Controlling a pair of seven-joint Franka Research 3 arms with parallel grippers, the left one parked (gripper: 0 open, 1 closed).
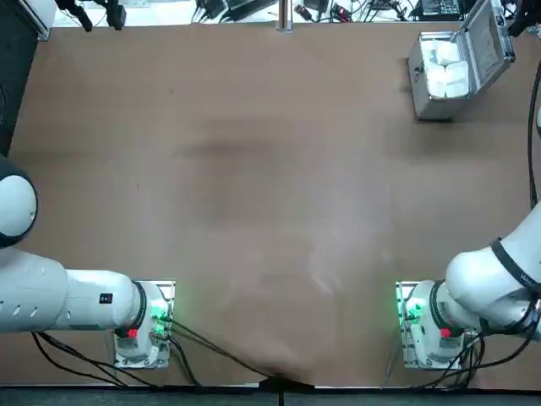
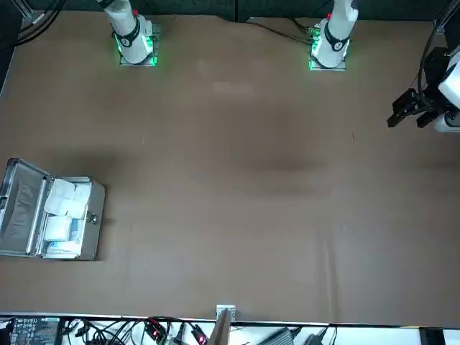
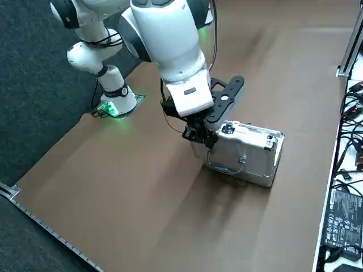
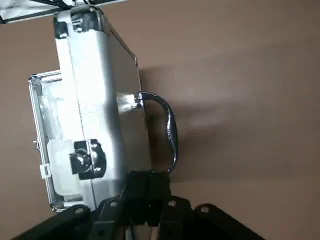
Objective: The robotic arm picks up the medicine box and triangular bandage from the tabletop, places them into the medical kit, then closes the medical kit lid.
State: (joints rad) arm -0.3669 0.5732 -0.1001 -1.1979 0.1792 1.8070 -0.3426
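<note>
Taking the overhead picture from left to right, I start with the medical kit (image 1: pixel 438 107), a silver case on the far right part of the counter (image 1: pixel 254 169), open. Inside it sit white packs: the squarer one looks like the medicine box (image 1: pixel 447 52), and the puffier one beside it, like the triangular bandage (image 1: pixel 456 79). On the case's right side the lid (image 1: pixel 494 42) stands raised. Just beyond the lid I have the right tool (image 4: pixel 146 180), its fingers closed together, tips by the lid's outer face; I see nothing gripped. The white arm (image 1: pixel 507 262) reaches in from the case's near right.

I judge that closing the lid is what remains. The lid should feel light and stiff, swinging easily on its hinge; smooth metal may let my tips slide. I'd rather push its outer face near the free edge than pinch it, and gently, since the whole case could skid. The packs look light, the puffy one soft enough to bulge under the rim.

The right side view gives me the carry handle (image 3: pixel 227 170) on the lid's outside, which the overhead hides. The front view shows the packs inside, which the side view blocks, but not my working tool.
</note>
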